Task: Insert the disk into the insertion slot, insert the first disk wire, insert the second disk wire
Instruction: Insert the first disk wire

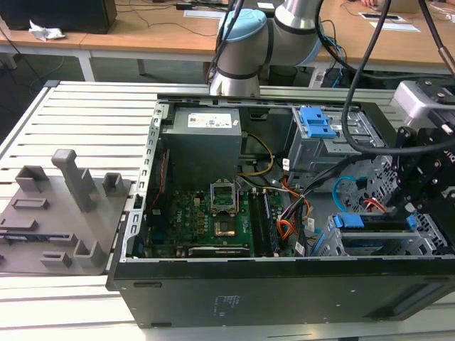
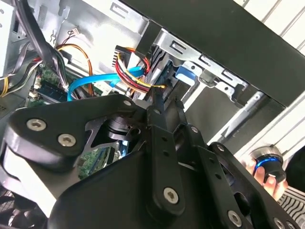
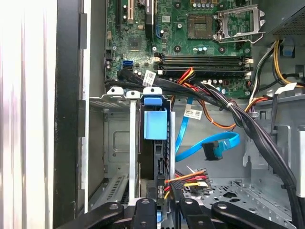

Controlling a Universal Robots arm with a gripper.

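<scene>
- White label [image 1: 212, 121] on power supply [image 1: 206, 153]: printed lines, too small to read.
- White tag [image 3: 149, 76] on black cable bundle [image 3: 209, 93], second white tag [image 3: 192, 114] near it: dark marks, nothing legible.
- Pale mark [image 1: 226, 304] on black case side [image 1: 320, 295]: unreadable.

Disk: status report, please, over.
Gripper close to disk, by red-yellow wires. Disk seated in slot. Blue wire loose, plug hanging free.

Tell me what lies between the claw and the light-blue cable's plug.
In the first wrist view, a black connector on red and yellow wires lies between the claw and the light-blue cable's plug.
</scene>
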